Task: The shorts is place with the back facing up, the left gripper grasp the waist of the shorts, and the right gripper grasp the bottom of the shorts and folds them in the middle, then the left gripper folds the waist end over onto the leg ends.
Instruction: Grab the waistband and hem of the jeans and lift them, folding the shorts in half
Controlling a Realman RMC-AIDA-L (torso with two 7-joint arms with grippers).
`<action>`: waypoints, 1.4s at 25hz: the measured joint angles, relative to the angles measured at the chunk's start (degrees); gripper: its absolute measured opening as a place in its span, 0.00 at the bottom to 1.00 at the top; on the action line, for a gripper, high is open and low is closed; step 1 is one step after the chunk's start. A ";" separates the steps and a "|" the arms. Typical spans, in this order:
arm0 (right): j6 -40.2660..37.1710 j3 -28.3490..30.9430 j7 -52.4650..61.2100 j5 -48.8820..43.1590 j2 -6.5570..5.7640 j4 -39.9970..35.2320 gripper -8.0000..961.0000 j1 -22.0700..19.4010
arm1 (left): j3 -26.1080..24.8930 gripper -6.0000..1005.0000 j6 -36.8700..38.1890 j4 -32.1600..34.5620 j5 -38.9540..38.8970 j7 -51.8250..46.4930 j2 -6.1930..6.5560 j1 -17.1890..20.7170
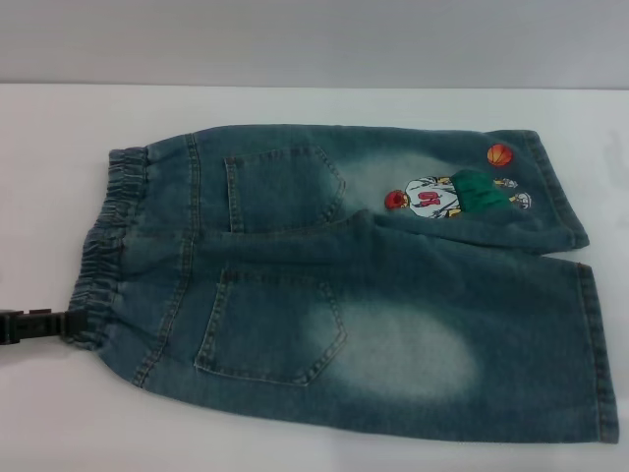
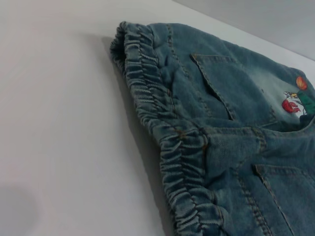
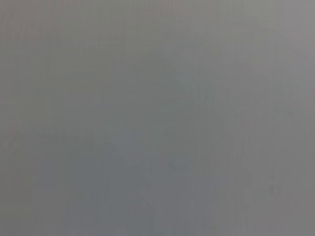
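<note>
From my remote station I count 1 pair of shorts (image 1: 373, 285), 2 back patch pockets, 1 gathered waist (image 1: 108, 246), 2 leg ends and 1 gripper in sight. The shorts lie flat on a white table (image 1: 295, 433), back side up, filling most of the head view, with the waist at the left and the 2 leg hems at the right. The cloth is blue-green faded denim with pale washed patches, 1 beside each pocket. The near leg lies flat and slightly overlaps the far leg along the middle seam. On the far leg sits an embroidered cartoon figure (image 1: 447, 197) in white, red and green, with an orange ball (image 1: 500, 154) just above it near the hem. The waist is a ruffled elastic band, puckered into many small ridges; the left wrist view shows its folds (image 2: 162, 123) close up, rising off the smooth tabletop.

The left gripper (image 1: 59, 324), black and angular, comes in from the left edge and its tip meets the near corner of the waist; I cannot tell whether it is released or clenched. The right wrist view is plain grey, and I do not see the right gripper
</note>
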 joint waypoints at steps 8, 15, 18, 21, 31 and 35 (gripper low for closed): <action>0.00 0.09 0.00 0.00 0.00 0.00 0.59 0.03 | -0.01 0.81 -0.09 -0.12 1.41 0.00 -0.54 -0.11; -0.05 0.22 0.00 0.00 0.00 0.00 0.59 0.07 | -0.01 0.81 -0.16 -0.12 1.46 0.01 -0.79 -0.19; -0.05 0.28 0.01 0.00 0.00 0.00 0.59 0.08 | -0.01 0.81 -0.10 -0.12 1.49 0.02 -0.86 -0.33; -0.05 0.28 0.00 0.00 0.00 0.00 0.59 0.08 | -0.01 0.81 0.07 -0.11 1.49 0.02 -0.99 -0.62; 0.67 0.36 -0.14 0.00 -0.09 -0.08 0.59 0.08 | -0.04 0.81 0.25 -0.10 1.50 0.02 -1.24 -1.70; 0.76 0.37 -0.14 0.00 -0.09 -0.10 0.59 0.08 | -0.28 0.81 0.41 -0.11 1.43 0.02 -1.06 -2.00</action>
